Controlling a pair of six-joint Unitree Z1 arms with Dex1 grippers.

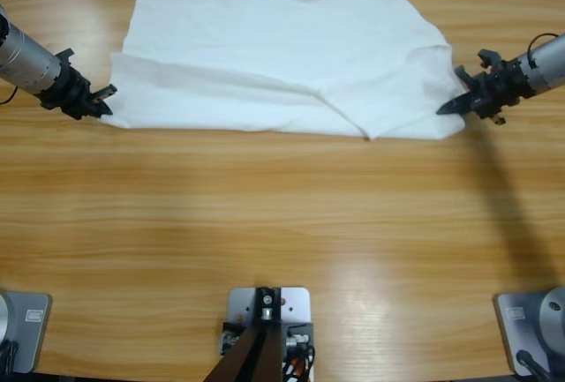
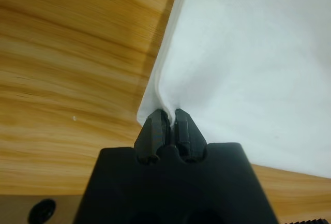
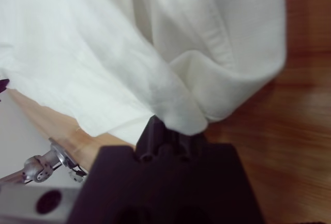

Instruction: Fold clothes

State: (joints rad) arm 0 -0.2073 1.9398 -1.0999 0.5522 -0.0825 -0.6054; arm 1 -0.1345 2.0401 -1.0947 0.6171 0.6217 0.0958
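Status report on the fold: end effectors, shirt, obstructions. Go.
Left end effector shut on T-shirt edge. Right end effector shut on bunched cloth at opposite side. Shirt partly folded, flat on table. Nothing in the way.

Spread flat on the table (image 1: 265, 223) toward its far edge: the T-shirt (image 1: 282, 56), folded over itself along the near side. Between the two grippers, cloth edge to each. At the left gripper (image 1: 104, 100), one end corner pinched between its jaws; at the right gripper (image 1: 452, 100), the opposite end, bunched against its tips
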